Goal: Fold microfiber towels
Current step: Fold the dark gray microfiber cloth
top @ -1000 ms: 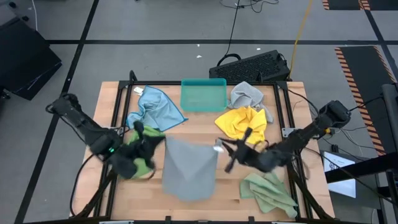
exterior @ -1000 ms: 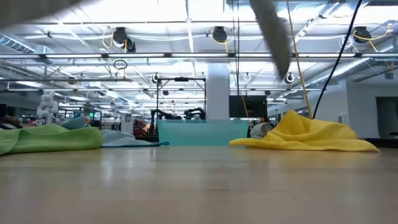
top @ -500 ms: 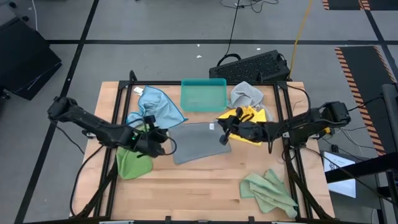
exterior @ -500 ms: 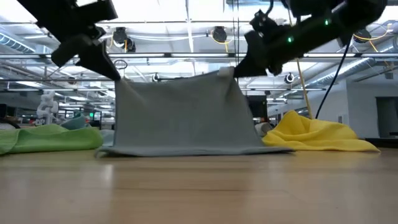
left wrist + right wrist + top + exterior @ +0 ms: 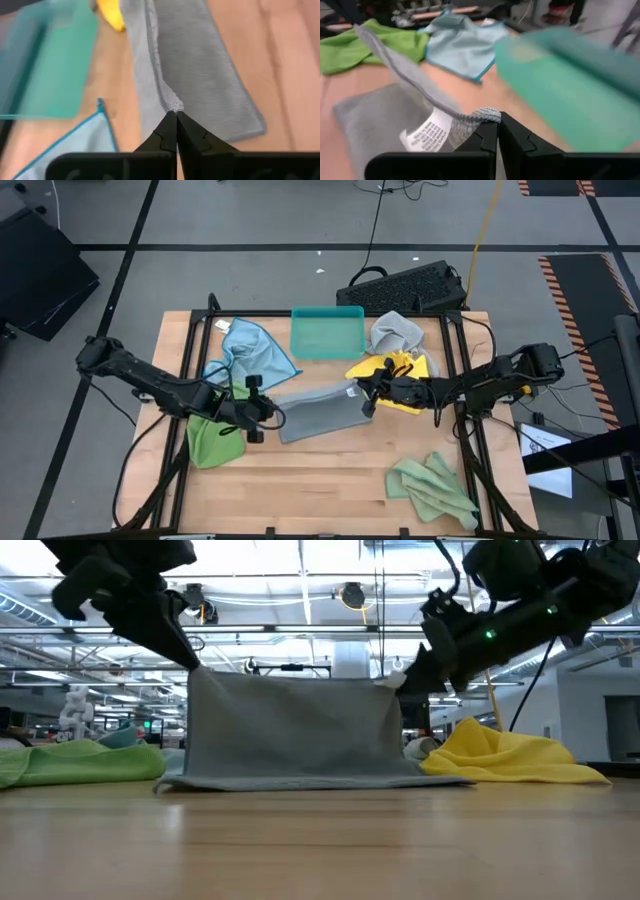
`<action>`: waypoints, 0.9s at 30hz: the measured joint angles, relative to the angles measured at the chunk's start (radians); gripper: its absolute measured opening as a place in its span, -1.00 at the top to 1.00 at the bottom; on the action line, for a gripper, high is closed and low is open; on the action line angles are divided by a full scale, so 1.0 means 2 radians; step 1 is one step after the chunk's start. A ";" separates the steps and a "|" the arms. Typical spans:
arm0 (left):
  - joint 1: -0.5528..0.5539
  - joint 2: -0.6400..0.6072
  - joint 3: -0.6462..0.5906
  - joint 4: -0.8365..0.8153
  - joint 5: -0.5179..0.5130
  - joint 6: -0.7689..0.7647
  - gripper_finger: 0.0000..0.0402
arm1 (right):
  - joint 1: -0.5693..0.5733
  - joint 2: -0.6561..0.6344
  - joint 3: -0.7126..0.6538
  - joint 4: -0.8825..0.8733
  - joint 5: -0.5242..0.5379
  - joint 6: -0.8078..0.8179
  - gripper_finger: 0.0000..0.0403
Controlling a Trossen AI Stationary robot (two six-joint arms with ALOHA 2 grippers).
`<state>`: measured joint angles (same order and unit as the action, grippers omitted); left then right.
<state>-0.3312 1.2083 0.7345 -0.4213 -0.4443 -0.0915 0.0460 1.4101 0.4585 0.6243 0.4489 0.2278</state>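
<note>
Both jaws pinching grey towel (image 5: 318, 412) corners, white care label (image 5: 427, 133) unreadable

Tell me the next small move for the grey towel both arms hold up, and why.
Probably lower both corners toward the table's near side. The left gripper and right gripper pinch the grey microfiber towel, which hangs upright, bottom edge on the wooden table.

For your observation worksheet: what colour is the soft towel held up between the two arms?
Grey: the soft square microfiber towel shows best in the low view.
</note>
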 joint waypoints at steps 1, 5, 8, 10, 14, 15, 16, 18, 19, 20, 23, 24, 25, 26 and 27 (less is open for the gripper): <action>-0.003 0.000 -0.005 0.008 0.004 0.000 0.98 | 0.000 0.000 -0.005 0.000 -0.009 0.010 0.98; -0.006 0.000 -0.026 0.041 0.027 0.002 0.99 | 0.000 0.000 -0.023 0.000 -0.041 0.059 0.98; -0.006 0.000 -0.046 0.076 0.027 0.000 0.98 | 0.000 0.000 -0.031 0.000 -0.056 0.087 0.98; -0.006 0.000 -0.058 0.096 0.027 0.000 0.97 | 0.000 0.000 -0.036 0.000 -0.057 0.094 0.98; -0.004 0.001 -0.078 0.132 0.027 0.000 0.99 | 0.000 0.000 -0.039 0.000 -0.057 0.103 0.98; -0.003 0.001 -0.083 0.138 0.028 -0.001 0.98 | 0.000 0.000 -0.039 0.001 -0.057 0.104 0.98; -0.002 0.001 -0.086 0.143 0.027 -0.004 0.98 | 0.000 0.000 -0.039 0.002 -0.057 0.107 0.98; -0.002 0.001 -0.092 0.147 0.027 -0.011 0.97 | 0.000 0.000 -0.039 -0.004 -0.058 0.119 0.98; -0.002 0.001 -0.094 0.147 0.027 -0.012 0.98 | 0.001 0.000 -0.039 -0.008 -0.063 0.126 0.98; -0.002 0.001 -0.096 0.147 0.028 -0.016 0.99 | 0.001 0.000 -0.039 -0.011 -0.071 0.133 0.98; -0.002 0.001 -0.101 0.147 0.038 -0.026 0.98 | 0.001 0.006 -0.039 -0.014 -0.084 0.146 0.98; -0.002 0.001 -0.102 0.148 0.043 -0.027 0.97 | 0.001 0.010 -0.039 -0.015 -0.084 0.146 0.98; -0.003 0.001 -0.104 0.149 0.047 -0.027 0.97 | 0.001 0.015 -0.039 -0.014 -0.084 0.145 0.98; -0.003 0.001 -0.106 0.153 0.051 -0.027 0.98 | 0.001 0.022 -0.039 -0.009 -0.084 0.144 0.98; -0.003 0.001 -0.108 0.157 0.052 -0.026 0.99 | 0.001 0.030 -0.039 -0.008 -0.083 0.144 0.98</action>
<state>-0.3367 1.2106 0.5190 -0.1065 -0.3395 -0.1442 0.0475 1.4702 0.3813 0.6086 0.2820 0.5149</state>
